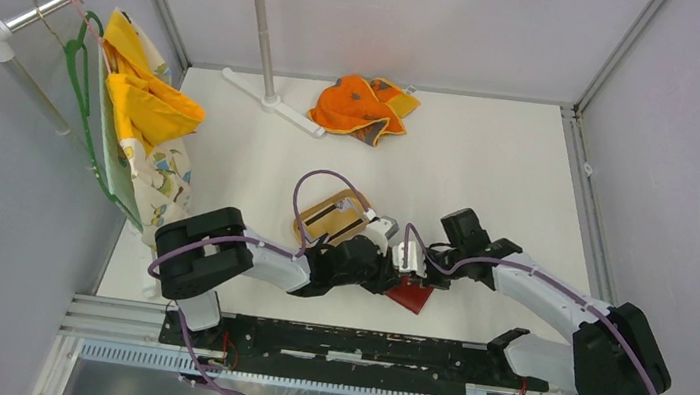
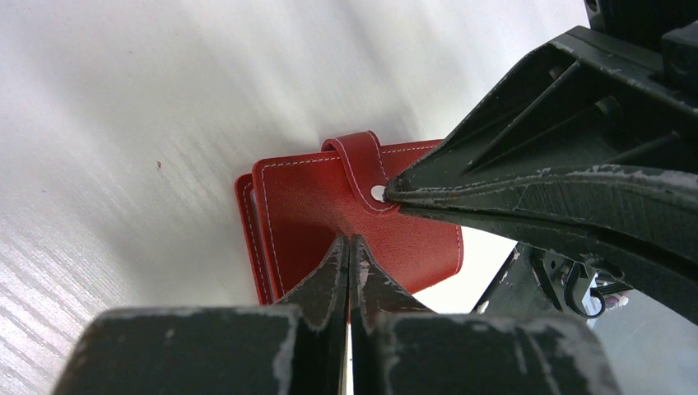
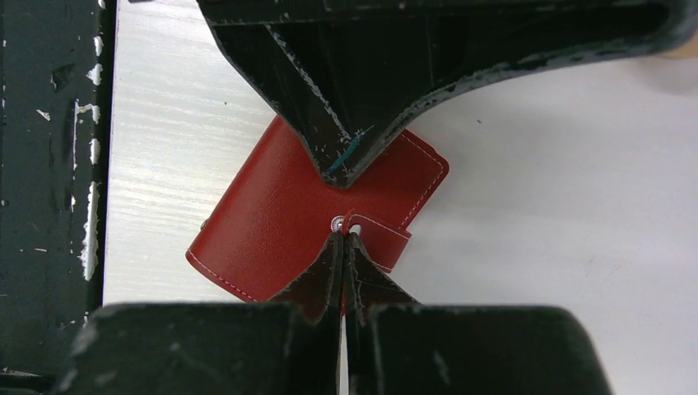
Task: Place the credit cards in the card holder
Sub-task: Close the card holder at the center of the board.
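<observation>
A closed red card holder (image 3: 263, 239) lies flat on the white desk (image 3: 560, 206), close to the near edge and about midway along it. My left pincer (image 2: 347, 240) is pressed together, with its tip on the holder's cover. My right pincer (image 3: 344, 234) is also together, its tip at the metal snap of the strap tab (image 3: 385, 240). The right one grips the tab; the left grips nothing. Farther back, a tan tray (image 1: 308, 221) holds the cards (image 1: 340, 215), partly hidden behind my left wrist.
</observation>
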Available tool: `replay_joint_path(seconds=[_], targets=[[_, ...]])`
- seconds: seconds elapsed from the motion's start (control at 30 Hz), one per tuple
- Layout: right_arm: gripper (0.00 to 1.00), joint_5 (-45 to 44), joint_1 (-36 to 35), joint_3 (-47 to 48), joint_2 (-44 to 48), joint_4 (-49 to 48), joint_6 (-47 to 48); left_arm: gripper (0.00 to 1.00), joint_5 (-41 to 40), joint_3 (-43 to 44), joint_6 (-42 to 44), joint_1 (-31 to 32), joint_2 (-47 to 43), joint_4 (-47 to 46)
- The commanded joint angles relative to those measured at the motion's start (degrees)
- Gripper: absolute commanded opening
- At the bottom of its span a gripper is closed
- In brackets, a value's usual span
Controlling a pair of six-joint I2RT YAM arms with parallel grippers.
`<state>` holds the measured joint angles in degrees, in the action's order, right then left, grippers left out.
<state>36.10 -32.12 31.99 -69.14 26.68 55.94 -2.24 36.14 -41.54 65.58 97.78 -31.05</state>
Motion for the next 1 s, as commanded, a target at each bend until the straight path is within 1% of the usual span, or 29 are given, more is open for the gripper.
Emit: replay_joint_path(seconds=[0.0, 0.7, 0.97], targets=[[0.00, -0.14, -1.08, -0.39, 1.64, -0.56, 1.48, 0.02, 1.69, -0.46, -1.79, -0.23, 0.05, -1.81], [0.00, -4.83, -3.43, -1.14, 2.69, -0.09, 3.71, 0.02, 1.89, -0.65, -1.79, -0.35, -0.17, -1.92], [0.00, -4.51, -4.63, -1.23, 2.61, 0.62, 4.66, 0.02, 1.98, -0.56, -1.79, -0.40, -0.09, -1.95]])
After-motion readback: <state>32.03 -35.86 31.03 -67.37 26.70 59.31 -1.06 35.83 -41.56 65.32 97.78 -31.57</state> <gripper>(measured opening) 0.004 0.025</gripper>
